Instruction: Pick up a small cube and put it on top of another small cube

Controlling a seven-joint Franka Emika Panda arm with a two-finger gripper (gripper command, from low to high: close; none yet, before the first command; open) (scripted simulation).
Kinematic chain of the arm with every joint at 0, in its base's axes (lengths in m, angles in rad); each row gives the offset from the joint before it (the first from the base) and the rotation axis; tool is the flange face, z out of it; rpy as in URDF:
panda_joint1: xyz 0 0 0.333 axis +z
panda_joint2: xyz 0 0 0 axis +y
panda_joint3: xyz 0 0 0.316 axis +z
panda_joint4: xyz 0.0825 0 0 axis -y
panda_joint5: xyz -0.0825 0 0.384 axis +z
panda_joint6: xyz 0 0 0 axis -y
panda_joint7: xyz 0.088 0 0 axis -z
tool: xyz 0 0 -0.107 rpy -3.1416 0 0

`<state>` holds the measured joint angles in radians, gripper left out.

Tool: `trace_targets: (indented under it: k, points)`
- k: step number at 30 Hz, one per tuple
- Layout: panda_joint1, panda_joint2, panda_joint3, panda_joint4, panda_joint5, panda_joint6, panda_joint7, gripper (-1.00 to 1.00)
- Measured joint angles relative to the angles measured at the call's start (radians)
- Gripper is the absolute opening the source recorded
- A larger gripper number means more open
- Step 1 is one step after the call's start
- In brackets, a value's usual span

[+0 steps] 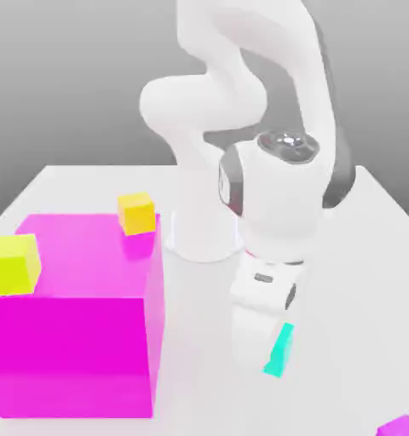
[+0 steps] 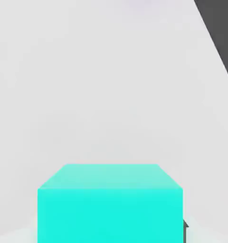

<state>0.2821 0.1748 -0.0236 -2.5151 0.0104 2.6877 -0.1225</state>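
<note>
Because the stack needs a lifted cube, we judge, the hand is closed on the cyan cube, right of the big magenta block, gripped between its fingers for carrying.

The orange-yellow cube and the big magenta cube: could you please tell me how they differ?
The orange-yellow cube is small, while the magenta cube is far larger. The orange-yellow cube sits on top, near an edge; the magenta cube stands beneath it on the table. Both are plain, single-coloured blocks.
</note>
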Motion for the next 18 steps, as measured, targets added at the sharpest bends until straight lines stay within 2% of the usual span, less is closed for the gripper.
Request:
trace_targets:
  k: [11,14,15,18]
  points:
    - [0.110,0.174,0.060,0.396,-0.028,-0.221,0.095,-1.00]
    - [0.123,0.267,0.059,0.428,-0.034,-0.162,0.105,-1.00]
    - [0.125,0.298,0.057,0.432,-0.036,-0.133,0.106,1.00]
    - [0.125,0.298,0.057,0.432,-0.036,-0.133,0.106,1.00]
